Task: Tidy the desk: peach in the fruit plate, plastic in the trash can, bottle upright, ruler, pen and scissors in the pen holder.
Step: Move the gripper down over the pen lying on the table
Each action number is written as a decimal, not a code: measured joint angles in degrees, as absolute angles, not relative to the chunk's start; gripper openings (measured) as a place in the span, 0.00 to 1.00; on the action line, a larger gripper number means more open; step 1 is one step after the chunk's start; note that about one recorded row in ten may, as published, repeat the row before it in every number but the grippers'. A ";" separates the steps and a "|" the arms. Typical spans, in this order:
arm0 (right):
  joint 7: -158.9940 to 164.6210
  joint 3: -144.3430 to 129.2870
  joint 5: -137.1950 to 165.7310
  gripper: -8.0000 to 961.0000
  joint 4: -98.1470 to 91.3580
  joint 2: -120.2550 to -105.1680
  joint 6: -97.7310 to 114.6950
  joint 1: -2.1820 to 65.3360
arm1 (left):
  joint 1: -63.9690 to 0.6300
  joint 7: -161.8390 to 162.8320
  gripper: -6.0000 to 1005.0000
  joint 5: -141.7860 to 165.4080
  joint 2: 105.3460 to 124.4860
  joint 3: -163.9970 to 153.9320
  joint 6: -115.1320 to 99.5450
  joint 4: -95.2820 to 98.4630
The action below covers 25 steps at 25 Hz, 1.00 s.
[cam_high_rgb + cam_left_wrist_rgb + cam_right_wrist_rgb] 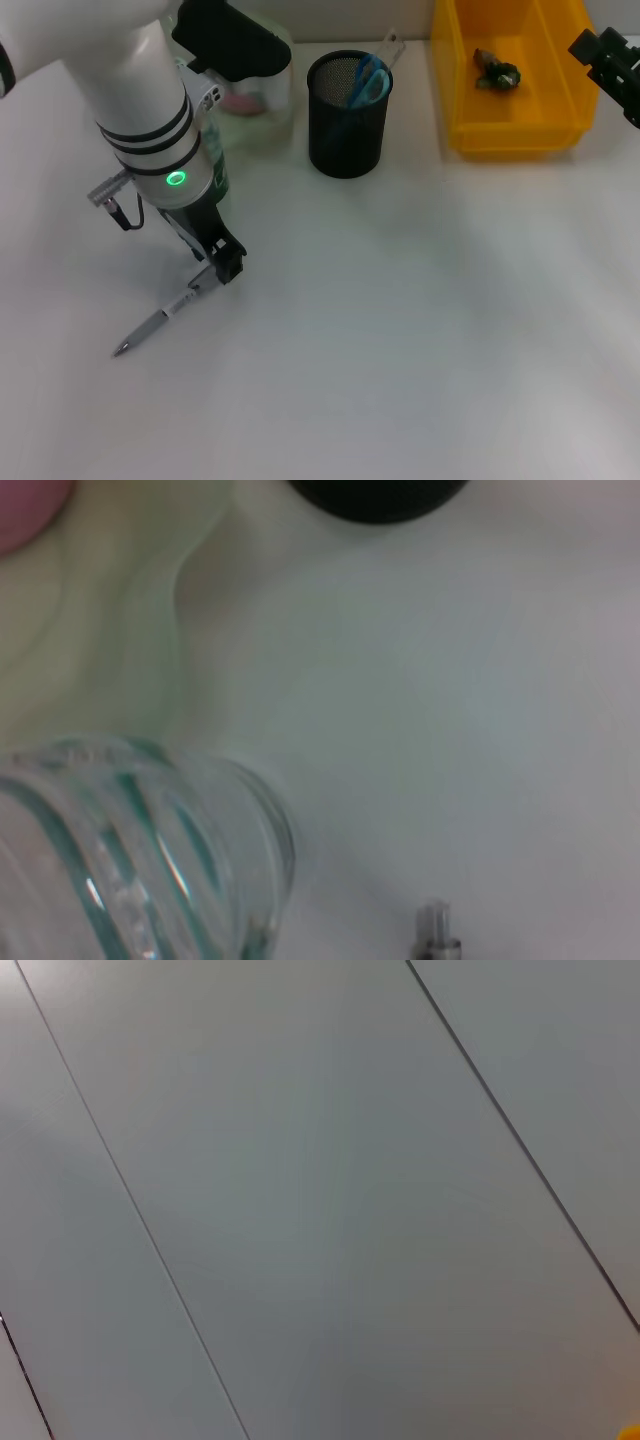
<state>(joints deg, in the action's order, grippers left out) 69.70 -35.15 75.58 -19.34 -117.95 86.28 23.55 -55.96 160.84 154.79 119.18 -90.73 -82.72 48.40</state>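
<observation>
Our left gripper (pixel 222 264) is slightly open over the end of the one pen (pixel 160 320), whose tip points away from the jaws. Our arm half hides one bottle (pixel 214 165). The right gripper (pixel 612 62) is cut off; its jaws we cannot tell.

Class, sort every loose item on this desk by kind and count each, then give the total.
Pen: 1
Bottle: 1
Pen holder: 1
Scissors: 1
Ruler: 1
Yellow bin: 1
Crumpled plastic: 1
Fruit plate: 1
Peach: 1
Total: 9

The left arm (pixel 150 120) mostly hides the bottle (pixel 215 165) and, at its 1 o'clock, the fruit plate (pixel 262 95); the right gripper (pixel 612 62) gets cropped.
</observation>
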 joint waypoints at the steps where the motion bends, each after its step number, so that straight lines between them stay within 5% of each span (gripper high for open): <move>1: 69.70 -35.15 75.58 0.68 -19.34 -117.95 86.24 23.55 | -56.15 160.83 0.23 154.77 119.18 -90.93 -82.71 48.00; 6: 69.70 -35.15 75.58 0.68 -19.34 -117.95 86.10 23.55 | -56.64 161.12 0.42 154.78 119.18 -91.70 -82.21 46.50; 25: 69.70 -35.15 75.58 0.68 -19.34 -117.95 86.04 23.63 | -56.78 160.70 0.46 154.77 119.18 -91.76 -80.76 43.96</move>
